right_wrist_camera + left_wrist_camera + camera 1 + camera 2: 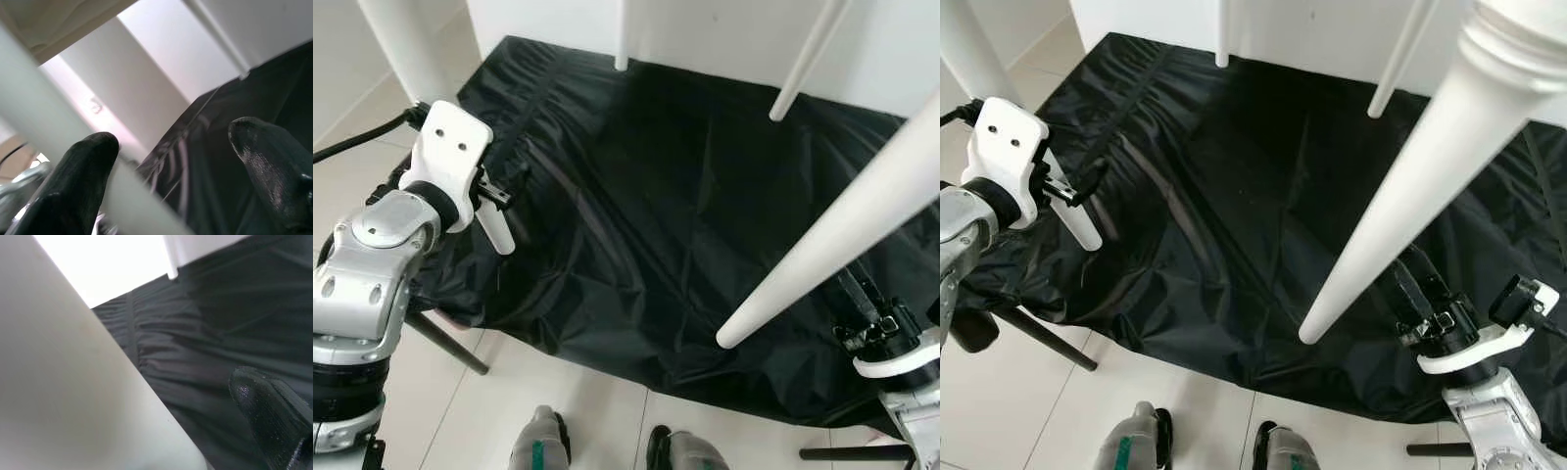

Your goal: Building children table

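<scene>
Black cloth (656,225), four white table legs (832,245), two grippers.

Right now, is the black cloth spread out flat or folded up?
Spread out, not folded. The black cloth lies open and wrinkled on a table top, under the white table legs.

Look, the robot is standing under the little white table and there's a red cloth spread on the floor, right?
Not quite: the cloth is black, not red, as the left eye view shows. It is spread on a table, not the floor, and the robot stands at that table, not under the white one: white table legs hang down in front of the robot, with its left pincer beside one of them.
</scene>
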{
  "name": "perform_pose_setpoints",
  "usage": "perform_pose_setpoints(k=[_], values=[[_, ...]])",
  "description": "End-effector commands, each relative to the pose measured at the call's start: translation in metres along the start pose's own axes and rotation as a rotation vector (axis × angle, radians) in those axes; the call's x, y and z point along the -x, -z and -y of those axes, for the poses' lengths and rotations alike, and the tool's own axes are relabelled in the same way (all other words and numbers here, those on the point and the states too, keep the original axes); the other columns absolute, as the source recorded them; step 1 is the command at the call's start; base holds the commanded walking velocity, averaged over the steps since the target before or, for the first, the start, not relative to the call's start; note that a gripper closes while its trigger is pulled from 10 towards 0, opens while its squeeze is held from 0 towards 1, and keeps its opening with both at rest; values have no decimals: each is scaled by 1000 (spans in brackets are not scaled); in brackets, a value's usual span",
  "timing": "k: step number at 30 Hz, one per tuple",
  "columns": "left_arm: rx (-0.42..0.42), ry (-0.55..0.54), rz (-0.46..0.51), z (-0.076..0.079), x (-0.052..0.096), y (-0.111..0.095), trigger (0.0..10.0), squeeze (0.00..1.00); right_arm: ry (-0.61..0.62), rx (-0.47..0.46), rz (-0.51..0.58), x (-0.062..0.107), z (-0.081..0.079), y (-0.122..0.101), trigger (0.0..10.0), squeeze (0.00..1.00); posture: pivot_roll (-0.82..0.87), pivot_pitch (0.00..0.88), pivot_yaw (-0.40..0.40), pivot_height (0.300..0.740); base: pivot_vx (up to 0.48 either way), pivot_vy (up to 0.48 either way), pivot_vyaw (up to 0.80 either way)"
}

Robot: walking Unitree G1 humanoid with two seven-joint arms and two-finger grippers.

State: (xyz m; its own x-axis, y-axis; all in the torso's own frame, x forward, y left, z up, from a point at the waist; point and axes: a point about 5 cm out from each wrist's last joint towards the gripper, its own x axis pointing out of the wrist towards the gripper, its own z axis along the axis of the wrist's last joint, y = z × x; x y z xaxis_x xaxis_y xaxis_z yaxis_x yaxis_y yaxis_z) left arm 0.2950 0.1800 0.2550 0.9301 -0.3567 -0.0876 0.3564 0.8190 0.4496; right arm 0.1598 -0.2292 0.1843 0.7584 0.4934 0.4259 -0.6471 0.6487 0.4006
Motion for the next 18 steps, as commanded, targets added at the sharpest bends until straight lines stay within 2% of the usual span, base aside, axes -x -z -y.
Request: perform_pose_setpoints(k=[1,6,9,11,14,18], values=[[-28,305,33,17,-2,-6,10000,0,-83,-25,-25,-1,-14,4,10000,0,6,157,74,740,0,0,0],[-37,324,32,16,-7,-7,10000,0,-115,-28,-88,4,-22,9,10000,0,-9,158,95,740,0,0,0],[-37,324,32,16,-7,-7,10000,0,-115,-28,-88,4,-22,9,10000,0,-9,158,95,740,0,0,0],[-42,337,36,17,-9,-8,10000,0,-142,-24,-148,4,-24,11,10000,0,-9,158,89,740,0,0,0],[-41,339,49,18,-10,-11,10000,0,-169,8,-205,-2,-22,13,10000,0,-4,155,81,740,0,0,0],[-41,336,63,20,-8,-13,10000,0,-157,37,-206,-11,-16,14,10000,0,12,149,50,740,0,0,0]])
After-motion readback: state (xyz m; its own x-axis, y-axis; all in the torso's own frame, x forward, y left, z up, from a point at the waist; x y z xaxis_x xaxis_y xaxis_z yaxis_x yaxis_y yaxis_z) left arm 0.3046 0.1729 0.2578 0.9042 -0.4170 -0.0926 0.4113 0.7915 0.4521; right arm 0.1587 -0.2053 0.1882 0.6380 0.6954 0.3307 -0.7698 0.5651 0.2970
